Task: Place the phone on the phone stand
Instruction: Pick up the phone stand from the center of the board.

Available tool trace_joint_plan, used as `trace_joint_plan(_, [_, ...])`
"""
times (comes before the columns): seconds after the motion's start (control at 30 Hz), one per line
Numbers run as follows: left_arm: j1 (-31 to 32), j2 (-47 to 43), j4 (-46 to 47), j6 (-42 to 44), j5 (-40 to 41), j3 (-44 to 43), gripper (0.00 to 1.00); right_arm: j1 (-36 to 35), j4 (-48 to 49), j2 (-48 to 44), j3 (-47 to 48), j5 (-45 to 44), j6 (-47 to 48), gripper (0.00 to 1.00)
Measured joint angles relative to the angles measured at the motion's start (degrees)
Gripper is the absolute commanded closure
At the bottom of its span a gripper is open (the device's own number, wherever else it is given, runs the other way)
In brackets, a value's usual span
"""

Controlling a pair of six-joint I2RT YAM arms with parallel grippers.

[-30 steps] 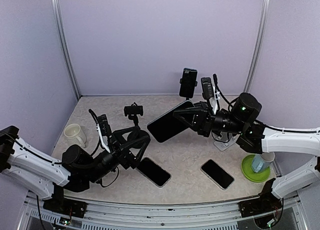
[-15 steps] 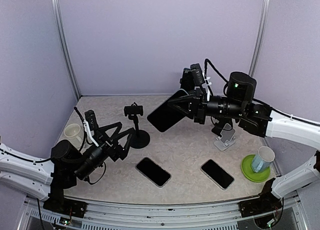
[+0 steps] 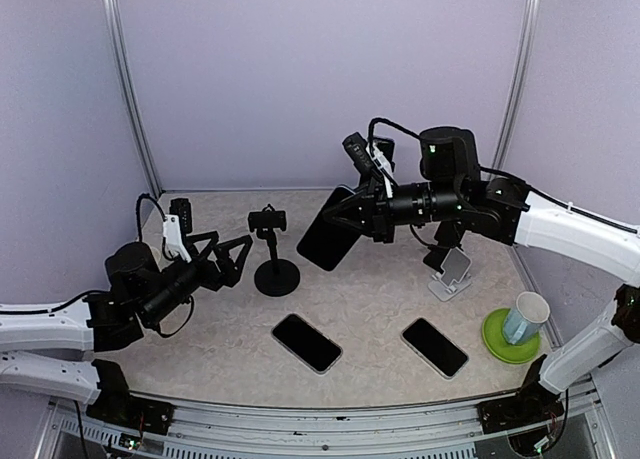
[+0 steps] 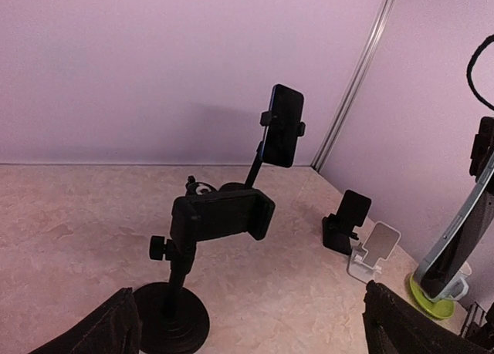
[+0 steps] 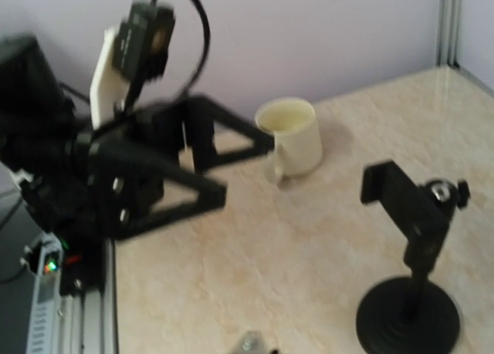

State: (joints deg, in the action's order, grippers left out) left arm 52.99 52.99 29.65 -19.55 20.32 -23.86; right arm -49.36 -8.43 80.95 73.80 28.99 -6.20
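Phone (image 3: 322, 245), partly hidden, sits between right fingers (image 3: 348, 209).

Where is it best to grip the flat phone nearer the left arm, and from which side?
Probably grip the phone by its two long edges, near the middle, from straight above: it lies flat on the table, so only its thin sides are free.

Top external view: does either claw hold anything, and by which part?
The right claw grips a black phone by its upper end. The left claw is open, empty.

No legible text, seemingly anywhere.
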Motion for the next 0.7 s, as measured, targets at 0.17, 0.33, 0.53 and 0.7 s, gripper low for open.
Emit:
trace_joint_plan(0.17, [-5.6, 2.1, -5.4, 0.3, -6.3, -3.3, 0.11, 0.0, -3.9, 0.3, 1.2, -1.8, 1.6, 1.00])
trace_joint_plan(0.33, [-9.1, 7.2, -8.8, 1.0, -12.0, -6.3, 0.23, 0.0, -5.2, 0.3, 1.1, -3.3, 2.3, 1.00])
trace_joint_plan(0.53, [-10.2, 11.8, -10.9, 2.9, -14.3, -9.7, 0.29, 0.0, -5.0, 0.2, -0.3, -4.4, 2.3, 1.00])
trace_joint_plan(0.7, [-11.5, 13.8, -11.0, 4.3, -14.3, -11.5, 0.32, 0.0, -4.9, 0.2, -2.0, -4.9, 2.3, 1.00])
